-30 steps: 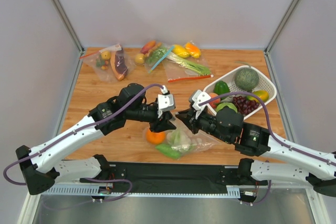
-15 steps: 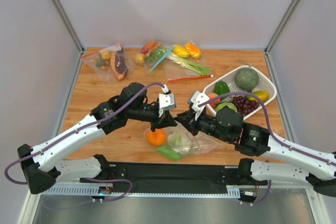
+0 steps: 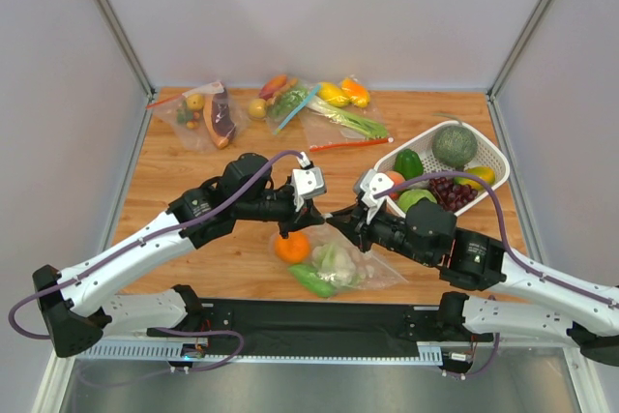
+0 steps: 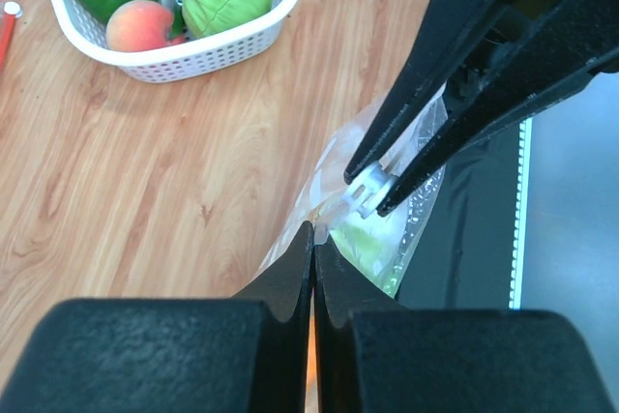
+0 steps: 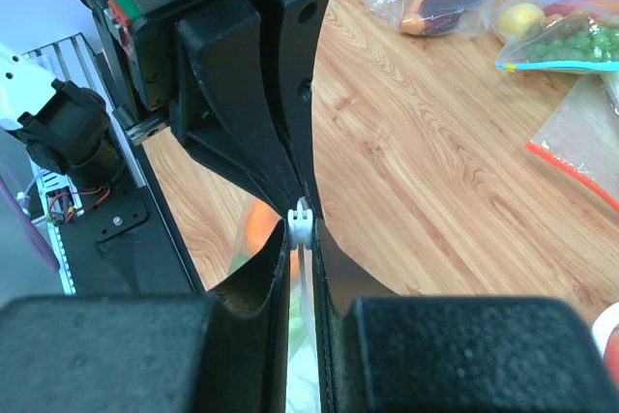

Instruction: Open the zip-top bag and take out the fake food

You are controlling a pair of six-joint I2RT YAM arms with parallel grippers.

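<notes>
We have the clear, dot-printed zip-top plastic bag [image 3: 372, 263] at the near middle of the wooden worktop [image 3: 174, 166], with the round orange [image 3: 289, 247], white cauliflower [image 3: 334, 260] and glossy green piece [image 3: 311, 280] inside. Our left hand [image 4: 312, 250] is closed tight on its thin film, and our right hand [image 5: 301, 239] is pinched on the whitish zip strip [image 5: 301, 215]. We judge the film light, limp and slippery, so the stiffer zip edge is the surest hold.

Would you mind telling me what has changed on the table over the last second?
The right gripper drew back slightly toward its base and the left gripper moved a little sideways, with the mouth of the zip-top bag between them; the orange shifted slightly. The right remains shut on the bag; the left has just closed on it. The other bags and the basket stayed put.
</notes>
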